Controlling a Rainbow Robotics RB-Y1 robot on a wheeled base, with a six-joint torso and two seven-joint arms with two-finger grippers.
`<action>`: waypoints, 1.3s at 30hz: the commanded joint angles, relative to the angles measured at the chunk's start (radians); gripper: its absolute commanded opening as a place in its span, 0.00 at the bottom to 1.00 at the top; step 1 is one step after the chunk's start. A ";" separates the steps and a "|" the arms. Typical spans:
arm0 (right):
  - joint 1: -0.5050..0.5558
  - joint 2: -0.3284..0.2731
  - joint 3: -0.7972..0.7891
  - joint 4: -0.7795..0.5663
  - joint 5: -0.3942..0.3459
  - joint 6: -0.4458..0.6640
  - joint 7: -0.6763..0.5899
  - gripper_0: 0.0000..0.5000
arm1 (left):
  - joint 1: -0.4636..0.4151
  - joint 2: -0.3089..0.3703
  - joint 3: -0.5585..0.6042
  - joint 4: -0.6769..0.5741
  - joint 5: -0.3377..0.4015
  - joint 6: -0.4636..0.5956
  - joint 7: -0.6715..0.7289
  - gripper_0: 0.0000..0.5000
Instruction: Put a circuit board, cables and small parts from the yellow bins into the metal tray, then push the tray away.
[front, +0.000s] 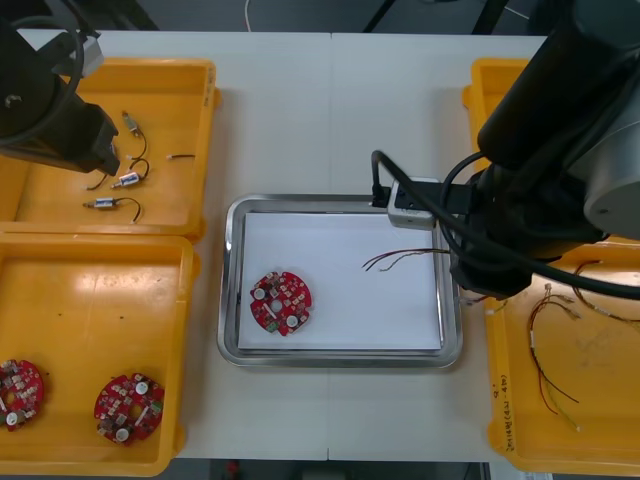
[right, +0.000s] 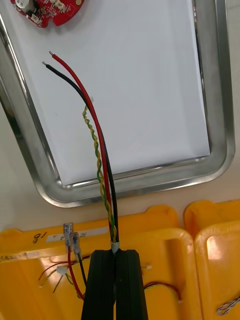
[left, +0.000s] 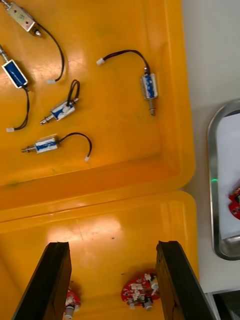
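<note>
Closest in, the right gripper (right: 116, 280) has its fingers (right: 100, 285) pinched together on the middle of a cable (right: 102, 165), a bundle of red, black and twisted yellow-green strands. That held part hangs above the right rim of the metal tray (right: 150, 182), beside a yellow bin. A scrawled mark (right: 39, 236) on the bin's rim looks like two digits, but I cannot read it with confidence; no brand name shows anywhere. From the fingertips the cable's long axis runs straight ahead, crosses the tray's rim and ends with its bare red and black tips over the white inside. So part of the cable is already over the tray, and the gripped middle and the tail with the connectors are not. The coming move probably calls for carrying that part forward past the rim before letting go, or the tail may drape over the edge. Farther along the same line a circuit board (right: 50, 12) lies flat in the tray, well apart from the wire tips. Farthest off, the left gripper (left: 112, 285) hangs with fingers spread wide over the left bins, above small metal parts (left: 150, 90), with spare boards in the next bin. The right arm is clearly the nearer one to the cable.
</note>
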 joint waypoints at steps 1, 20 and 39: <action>-0.033 0.085 0.075 0.021 0.096 -0.011 0.172 0.00 | 0.001 0.042 0.044 0.069 -0.026 0.007 -0.076 1.00; 0.062 0.252 0.218 0.228 0.266 -0.149 0.367 0.00 | -0.036 0.042 0.069 0.309 -0.029 -0.003 -0.357 1.00; 0.089 0.312 0.334 0.420 0.380 -0.252 0.352 0.05 | -0.120 0.044 -0.079 0.477 -0.066 -0.133 -0.691 1.00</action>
